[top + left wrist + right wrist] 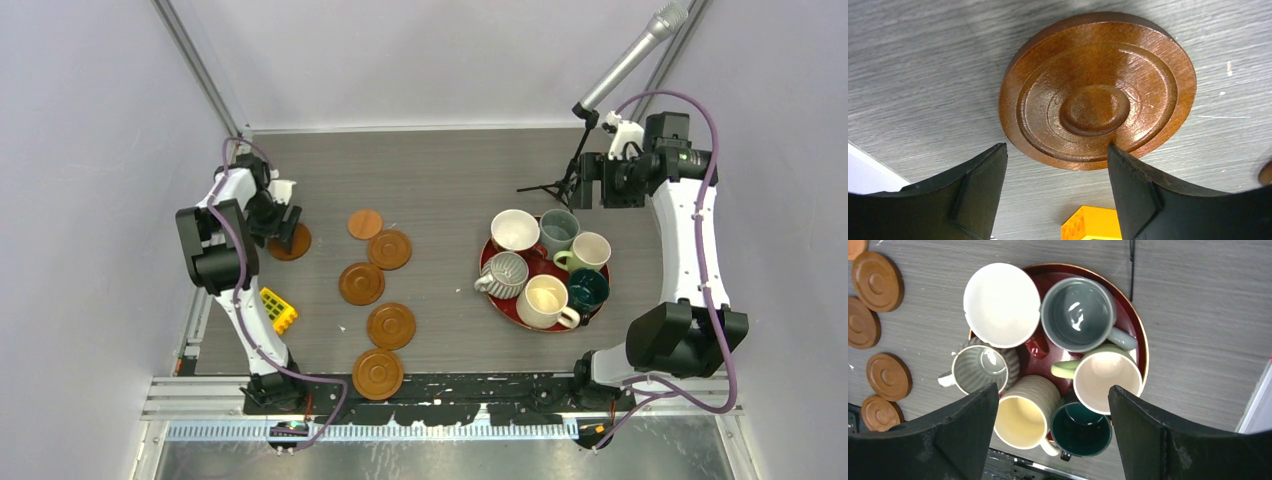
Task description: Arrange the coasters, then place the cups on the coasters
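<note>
Several brown ringed coasters lie on the left half of the table; one coaster (297,243) (1098,90) sits far left, apart from the others, such as a coaster (361,283) mid-table. My left gripper (281,226) (1055,157) hovers open just over that far-left coaster's near edge, its right fingertip (1122,159) over the rim and nothing between the fingers. Several cups stand packed on a red tray (497,304) (1137,322): white cup (1001,305), grey-blue cup (1077,314), pale green cup (1107,379), ribbed cup (979,369), cream cup (1020,421), dark teal cup (1080,430). My right gripper (603,182) (1053,395) hangs open high above the tray.
A yellow toy brick (279,309) (1093,226) lies near the left arm's side. A small tripod (556,185) with a microphone (640,50) stands behind the tray. Grey walls close in the table on the left, right and back.
</note>
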